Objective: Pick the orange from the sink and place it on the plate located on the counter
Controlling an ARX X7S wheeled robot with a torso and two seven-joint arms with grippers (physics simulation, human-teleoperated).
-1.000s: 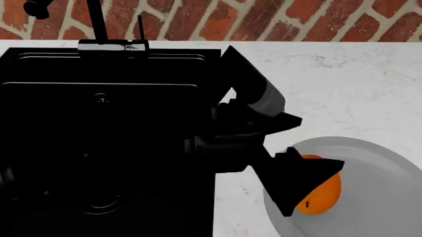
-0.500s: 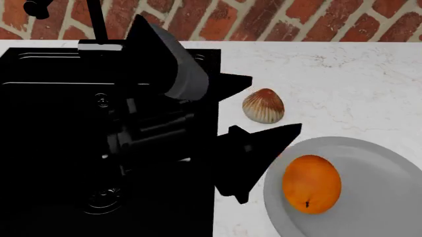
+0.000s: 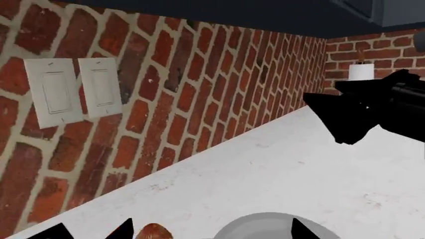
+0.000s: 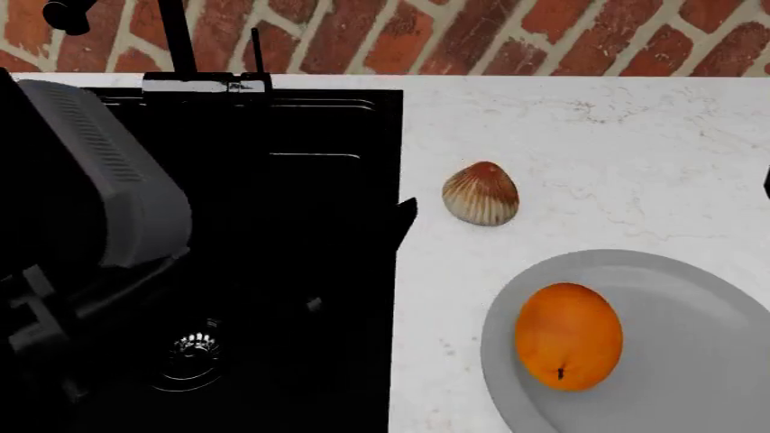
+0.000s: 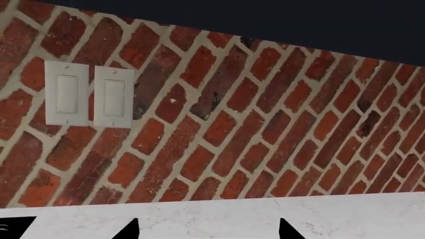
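Note:
The orange (image 4: 568, 336) lies on the left part of the grey plate (image 4: 686, 298), which sits on the white counter (image 4: 601, 135) to the right of the black sink (image 4: 288, 271). My left arm (image 4: 114, 180) hangs over the sink's left side, well apart from the orange. One black fingertip (image 4: 405, 215) shows at the sink's right rim. In the left wrist view my left gripper (image 3: 211, 232) is open and empty, and the plate's rim (image 3: 265, 225) shows between its tips. My right gripper (image 5: 209, 230) is open and empty above the counter, facing the brick wall.
A ribbed tan-and-red shell (image 4: 481, 194) lies on the counter between sink and plate, and also shows in the left wrist view (image 3: 153, 233). The black faucet (image 4: 180, 45) stands behind the sink, with the drain (image 4: 193, 347) below. Wall switches (image 5: 89, 94) sit on the brick backsplash.
My left gripper let go of the orange on the plate and pulled back left over the sink. The orange stays on the plate. The shell came into view.

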